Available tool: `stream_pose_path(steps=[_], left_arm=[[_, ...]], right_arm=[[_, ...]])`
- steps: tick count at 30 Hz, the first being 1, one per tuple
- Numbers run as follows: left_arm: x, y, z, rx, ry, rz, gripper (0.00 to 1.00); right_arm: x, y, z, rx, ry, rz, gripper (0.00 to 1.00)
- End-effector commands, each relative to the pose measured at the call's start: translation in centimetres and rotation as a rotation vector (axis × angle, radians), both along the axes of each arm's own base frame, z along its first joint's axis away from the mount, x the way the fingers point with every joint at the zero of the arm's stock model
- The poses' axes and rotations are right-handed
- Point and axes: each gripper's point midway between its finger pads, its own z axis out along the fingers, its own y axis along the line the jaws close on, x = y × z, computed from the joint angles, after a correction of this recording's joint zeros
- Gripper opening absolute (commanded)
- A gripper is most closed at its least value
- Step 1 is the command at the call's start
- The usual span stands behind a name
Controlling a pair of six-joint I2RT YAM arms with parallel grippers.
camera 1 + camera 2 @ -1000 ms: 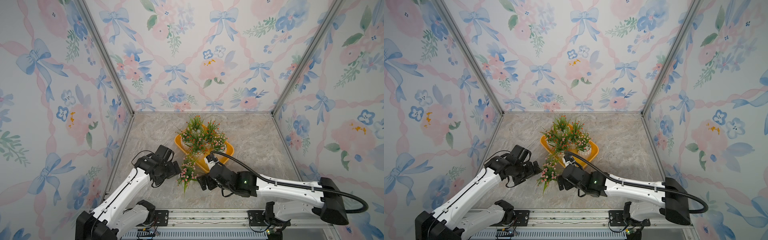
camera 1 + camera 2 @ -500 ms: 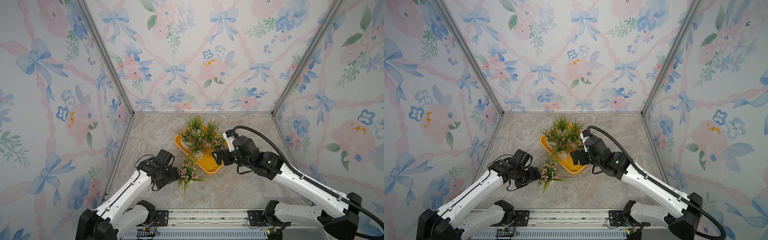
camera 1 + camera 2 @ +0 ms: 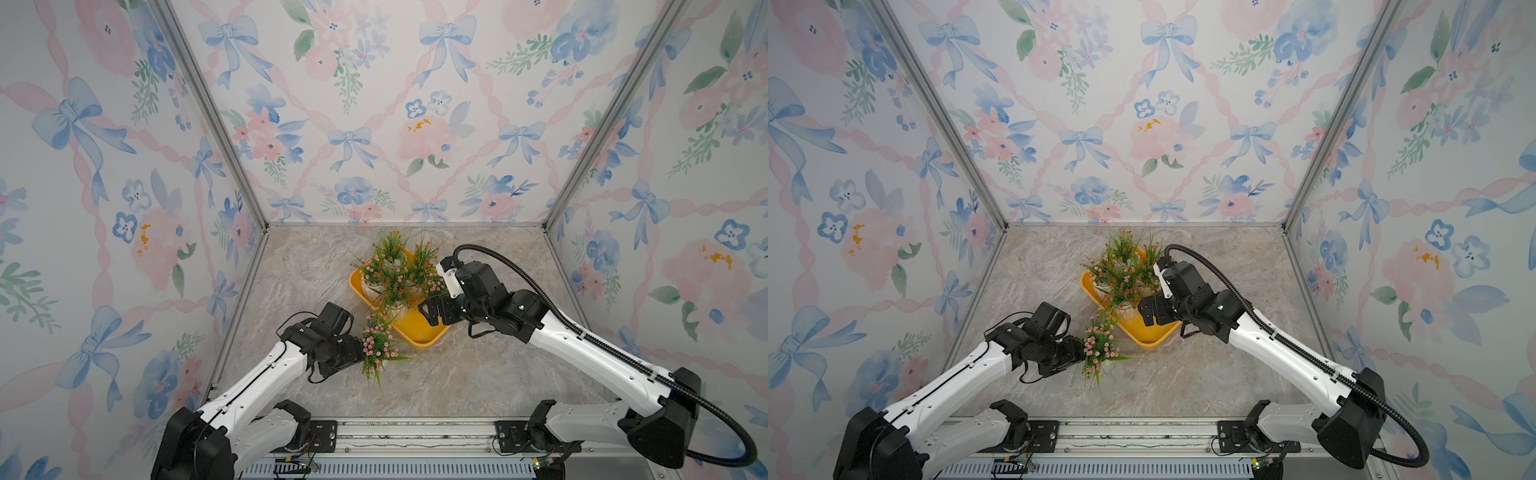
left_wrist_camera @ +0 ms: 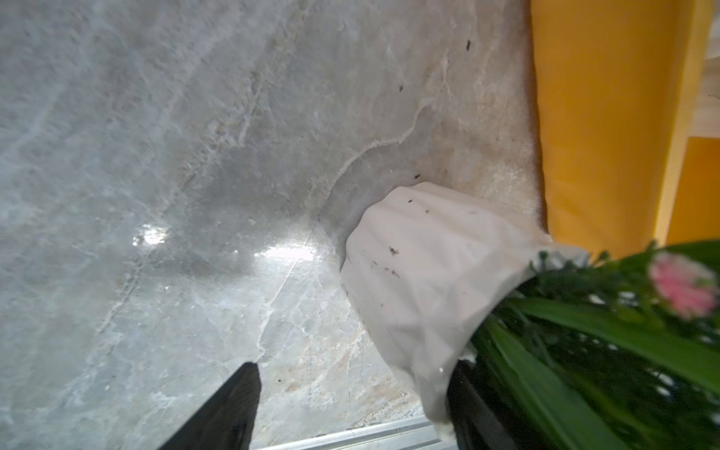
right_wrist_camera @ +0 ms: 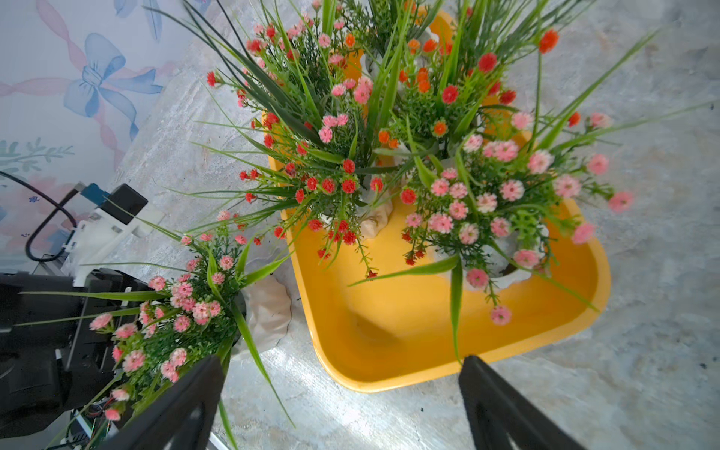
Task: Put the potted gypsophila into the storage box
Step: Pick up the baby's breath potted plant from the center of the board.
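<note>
My left tool (image 4: 354,368), spread, sat at the pink potted gypsophila (image 4: 420,280) on the surface (image 4: 156,156) just left of the storage box (image 4: 584,117); my right tool (image 5: 342,361) hung spread.

In both top views the left gripper (image 3: 358,353) has its fingers at the left edge of the pink potted gypsophila (image 3: 377,347) on the surface (image 3: 457,386), and that plant's pot is mostly hidden. In the left wrist view its blossoms are blurred, the storage box (image 4: 596,117) runs off the picture's edge, and one finger (image 4: 473,413) sits partly behind the pot's rim, contact unclear.
</note>
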Motion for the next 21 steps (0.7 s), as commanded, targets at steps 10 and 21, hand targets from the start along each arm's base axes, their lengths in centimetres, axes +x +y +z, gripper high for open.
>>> stream_pose_path(steps=[10,21], left_arm=[[1.0,-0.4,-0.8,0.017,-0.020,-0.020,0.58],[1.5,-0.6,-0.9,0.008,-0.049,-0.018,0.25]], right_arm=[[-0.7,-2.5,-1.4,-0.021,0.048,-0.081,0.97],[-1.2,-2.9,-1.4,-0.029,0.048,-0.093,0.97]])
